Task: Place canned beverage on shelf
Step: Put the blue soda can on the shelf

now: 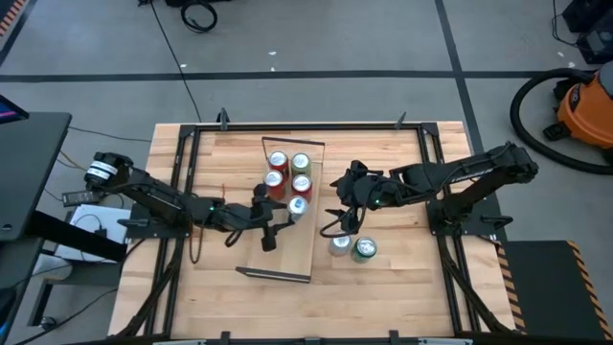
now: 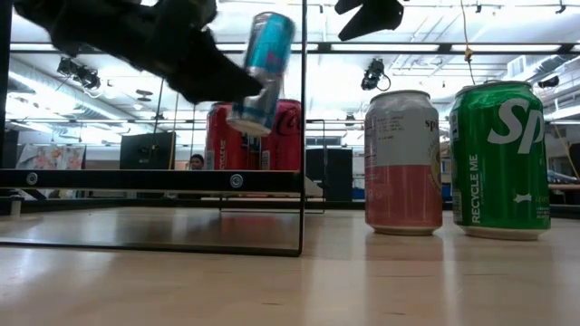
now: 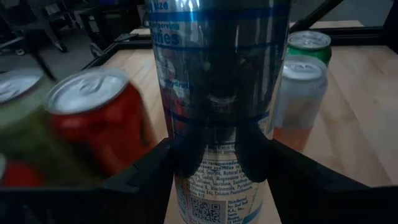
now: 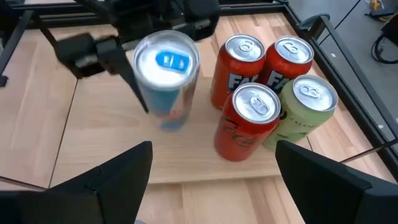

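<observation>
The left hand (image 1: 285,217) pinches a slim blue-and-silver beverage can (image 1: 298,207) between its two dark fingers (image 3: 186,152). The can hangs tilted above the long narrow light-wood shelf board (image 1: 287,251), clear of its surface in the low view, just beside a group of four cans standing on the shelf.

That group comprises three red cans (image 4: 241,68) (image 4: 249,121) and one pale green can (image 4: 287,62) (image 4: 305,109), packed together toward the shelf's far end. Thin dark metal rod frames (image 1: 276,276) close the shelf's short ends.

The right hand (image 1: 337,222) hovers over the slatted wooden counter (image 1: 393,287) just beside the shelf's long edge, its fingers spread wide and holding nothing.

Two further cans stand on the counter beyond the right hand: a white-and-pink can (image 2: 403,163) and a green can (image 2: 500,158), upright and next to each other, outside the shelf.
</observation>
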You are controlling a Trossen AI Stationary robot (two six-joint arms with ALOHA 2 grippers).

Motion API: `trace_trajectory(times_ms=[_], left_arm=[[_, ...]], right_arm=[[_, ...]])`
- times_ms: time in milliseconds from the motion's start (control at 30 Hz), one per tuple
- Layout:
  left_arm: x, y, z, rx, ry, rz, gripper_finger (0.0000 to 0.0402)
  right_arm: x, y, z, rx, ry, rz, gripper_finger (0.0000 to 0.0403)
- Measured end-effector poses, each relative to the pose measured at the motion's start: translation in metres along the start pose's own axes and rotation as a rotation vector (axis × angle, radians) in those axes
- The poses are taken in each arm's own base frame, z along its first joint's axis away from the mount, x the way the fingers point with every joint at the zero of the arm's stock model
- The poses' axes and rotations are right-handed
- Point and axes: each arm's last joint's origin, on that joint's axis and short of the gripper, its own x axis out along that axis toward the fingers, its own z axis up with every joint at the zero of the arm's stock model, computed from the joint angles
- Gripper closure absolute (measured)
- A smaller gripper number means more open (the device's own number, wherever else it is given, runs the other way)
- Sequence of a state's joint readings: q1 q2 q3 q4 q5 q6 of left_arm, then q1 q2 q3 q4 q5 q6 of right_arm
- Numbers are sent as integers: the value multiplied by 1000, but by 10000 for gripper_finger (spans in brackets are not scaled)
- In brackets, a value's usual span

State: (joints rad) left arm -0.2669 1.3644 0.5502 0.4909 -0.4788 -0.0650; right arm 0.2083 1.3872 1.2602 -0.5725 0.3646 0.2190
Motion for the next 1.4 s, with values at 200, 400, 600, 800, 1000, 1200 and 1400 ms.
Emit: trace_trajectory(times_ms=[200,400,600,800,1000,1200,1400], left_arm=[[-22,4,-7,-27,-75,-31,182],[-35,11,-21,-62,-128,-24,182],[-43,17,-38,-78,-165,-25,181],[-52,24,-54,-93,-205,4,181],[-59,29,-65,-55,-220,17,181],[-63,34,-75,-42,-206,37,181],[-63,34,-75,-24,-208,20,181]], right_arm=[[-1,9,-5,2,-20,-47,51],[-4,17,-6,-3,-50,-61,51],[-6,21,-7,-9,-61,-76,51],[-8,24,-8,-14,-72,-102,51],[-10,28,-8,-13,-95,-114,51],[-10,29,-7,-12,-100,-111,51],[-10,29,-7,-10,-108,-108,51]])
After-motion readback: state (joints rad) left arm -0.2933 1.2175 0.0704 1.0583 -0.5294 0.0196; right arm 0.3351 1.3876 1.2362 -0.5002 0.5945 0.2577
